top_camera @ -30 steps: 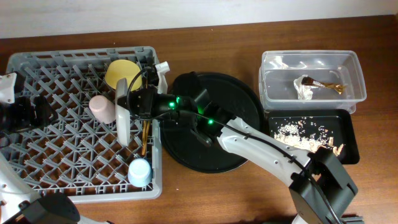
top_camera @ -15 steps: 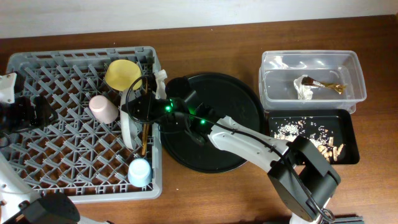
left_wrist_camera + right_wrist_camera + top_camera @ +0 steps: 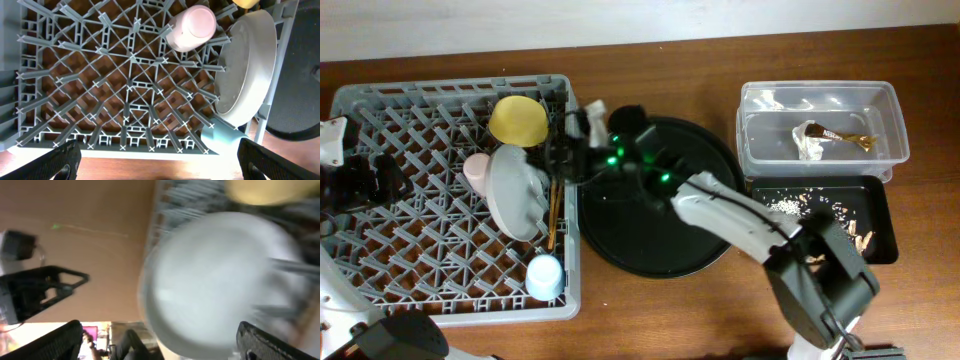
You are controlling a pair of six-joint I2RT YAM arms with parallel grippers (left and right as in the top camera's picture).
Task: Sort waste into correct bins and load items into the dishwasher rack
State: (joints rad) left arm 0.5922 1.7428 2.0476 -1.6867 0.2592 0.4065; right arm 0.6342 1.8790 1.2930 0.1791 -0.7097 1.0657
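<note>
While plate point(image 3: 515, 190) leans in rack point(image 3: 380, 110), right gripper point(image 3: 157, 330) splayed

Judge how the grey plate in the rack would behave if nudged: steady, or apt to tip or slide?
The plate looks rigid and smooth, so it would probably slide, not flex. It lies tilted over the pegs of the rack rather than slotted upright, so a nudge may rock it. The pink cup beside it could get bumped.

Plate point(image 3: 515, 190) rests in rack point(image 3: 410, 200), just beside chopsticks point(image 3: 552, 215).
</note>
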